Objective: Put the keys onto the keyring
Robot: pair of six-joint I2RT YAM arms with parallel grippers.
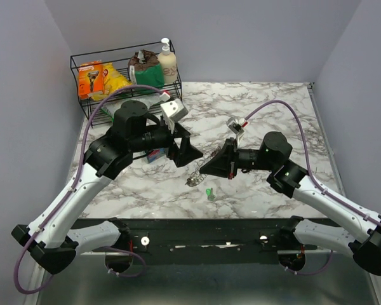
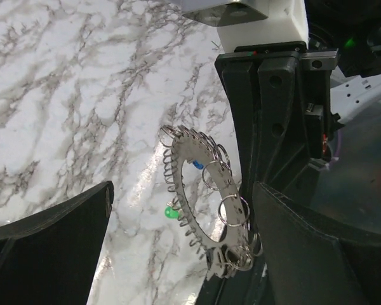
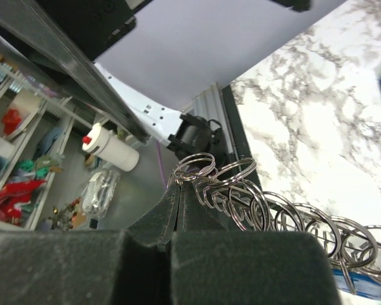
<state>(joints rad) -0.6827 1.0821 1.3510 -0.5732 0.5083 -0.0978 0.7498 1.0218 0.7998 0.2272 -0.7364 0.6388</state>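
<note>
The keyring (image 2: 202, 190) is a large flat silver ring hung with several small split rings. My right gripper (image 3: 181, 202) is shut on one end of it and holds it above the marble table; in the top view this gripper (image 1: 207, 169) is at the table's middle. My left gripper (image 2: 184, 254) is open, its two black fingers wide apart either side of the ring; in the top view it (image 1: 190, 152) faces the right gripper. A key with a green head (image 1: 209, 192) lies on the table below, also seen in the left wrist view (image 2: 171, 213). A small blue bit (image 2: 198, 164) shows behind the ring.
A black wire rack (image 1: 82, 60) at the back left holds packets and a pump bottle (image 1: 167, 62). A small blue box (image 1: 155, 154) lies under the left arm. The table's front edge is a black rail (image 1: 197, 232).
</note>
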